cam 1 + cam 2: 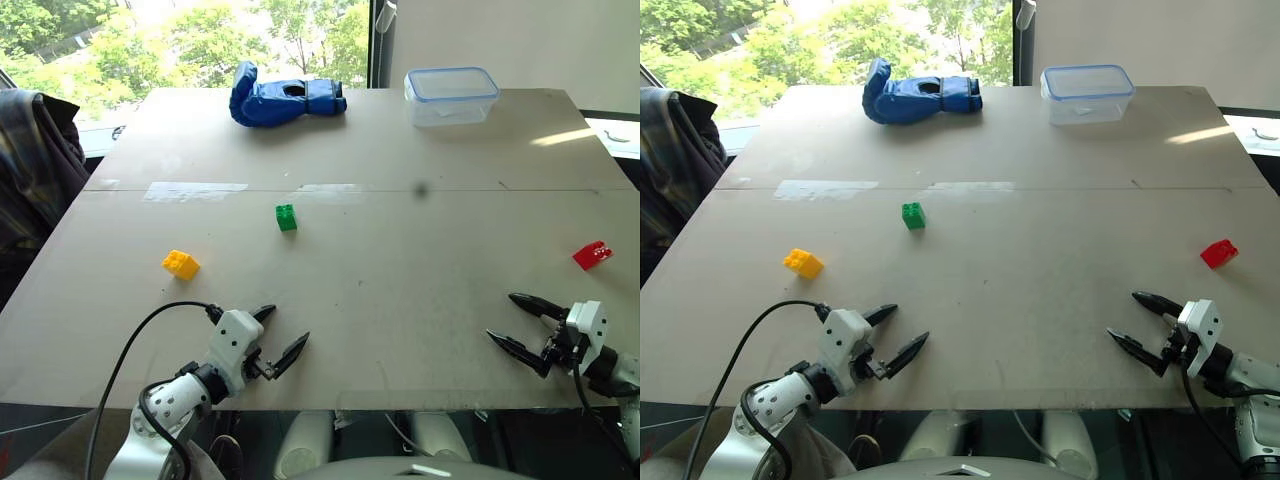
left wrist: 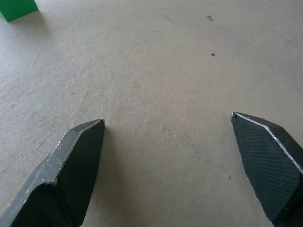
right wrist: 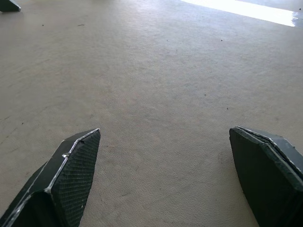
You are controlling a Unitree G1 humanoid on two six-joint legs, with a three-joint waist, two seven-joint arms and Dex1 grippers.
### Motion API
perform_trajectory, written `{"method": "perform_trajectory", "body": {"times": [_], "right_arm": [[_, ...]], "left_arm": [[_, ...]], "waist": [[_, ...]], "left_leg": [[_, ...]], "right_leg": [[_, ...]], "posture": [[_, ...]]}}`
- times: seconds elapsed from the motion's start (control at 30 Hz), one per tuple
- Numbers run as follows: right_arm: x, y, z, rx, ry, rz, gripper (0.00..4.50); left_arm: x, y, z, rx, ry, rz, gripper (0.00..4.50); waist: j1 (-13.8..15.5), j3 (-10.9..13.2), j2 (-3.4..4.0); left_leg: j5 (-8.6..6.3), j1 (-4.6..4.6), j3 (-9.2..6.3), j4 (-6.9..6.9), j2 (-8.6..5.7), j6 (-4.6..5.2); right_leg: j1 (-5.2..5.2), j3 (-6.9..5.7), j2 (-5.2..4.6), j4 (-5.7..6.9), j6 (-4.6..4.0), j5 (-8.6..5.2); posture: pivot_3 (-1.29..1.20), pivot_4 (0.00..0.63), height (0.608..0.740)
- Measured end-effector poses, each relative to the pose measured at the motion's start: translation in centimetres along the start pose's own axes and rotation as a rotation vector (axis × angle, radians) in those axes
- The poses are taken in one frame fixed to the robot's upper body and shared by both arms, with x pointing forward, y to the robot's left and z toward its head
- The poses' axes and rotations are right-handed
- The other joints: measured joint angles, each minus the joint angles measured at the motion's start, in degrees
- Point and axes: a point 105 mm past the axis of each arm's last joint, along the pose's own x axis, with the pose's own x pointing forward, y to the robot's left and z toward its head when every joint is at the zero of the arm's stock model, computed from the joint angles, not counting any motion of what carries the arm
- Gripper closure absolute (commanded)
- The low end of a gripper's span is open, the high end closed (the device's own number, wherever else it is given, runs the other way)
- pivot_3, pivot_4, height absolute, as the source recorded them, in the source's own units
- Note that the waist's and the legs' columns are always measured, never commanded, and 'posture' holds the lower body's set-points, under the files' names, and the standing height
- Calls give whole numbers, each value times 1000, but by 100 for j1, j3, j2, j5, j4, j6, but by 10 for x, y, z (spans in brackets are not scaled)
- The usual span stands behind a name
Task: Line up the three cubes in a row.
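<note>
The green cube sits mid-table, the yellow cube toward the left edge, the red cube by the right edge: three studded, hard plastic blocks well apart, so no row yet. Both the left gripper and right gripper hover at the table's near edge, jaws spread wide and empty (probably poised to start). The surface looks matte and faintly grained.

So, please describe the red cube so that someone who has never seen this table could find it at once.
Look at the large beige table with the clear plastic container at its far edge. Come from the container toward the near side along the right edge: the red cube lies there alone, beyond the right claw. It is the only red block; the green cube and yellow cube lie far left.
</note>
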Motion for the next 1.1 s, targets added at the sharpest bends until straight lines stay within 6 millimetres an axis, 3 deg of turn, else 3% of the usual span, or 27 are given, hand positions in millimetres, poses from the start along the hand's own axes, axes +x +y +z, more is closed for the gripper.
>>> {"method": "perform_trajectory", "body": {"times": [0.27,0.57,0.7,0.87,1.1], "right_arm": [[-14,10,-4,8,20,-60,0],[-12,6,-2,5,17,-74,0],[-9,-3,0,16,13,-112,0],[-20,-30,2,26,27,-256,0],[-55,-84,6,19,89,-472,0]], "left_arm": [[9,7,3,14,-19,-55,139],[9,7,2,14,-22,-59,139],[9,7,3,19,-23,-64,139],[12,7,9,29,-24,-115,139],[25,-6,82,137,-153,-335,139]], "waist": [[10,1,10],[-1,2,10],[2,3,12],[11,4,13],[0,5,14]], "left_leg": [[0,-7,-7,1,-3,-1],[0,-3,-1,1,-3,-1],[0,-4,-1,1,-3,-1],[1,-9,0,1,-4,-1],[3,-49,-1,12,-12,-2]], "right_leg": [[-1,-10,0,0,1,0],[-1,-4,0,0,1,0],[-3,-5,0,0,1,0],[-8,-5,2,1,0,1],[-51,-7,15,15,18,14]], "posture": [[0,150,740],[0,150,740],[0,150,740],[0,150,740],[0,150,740]]}}
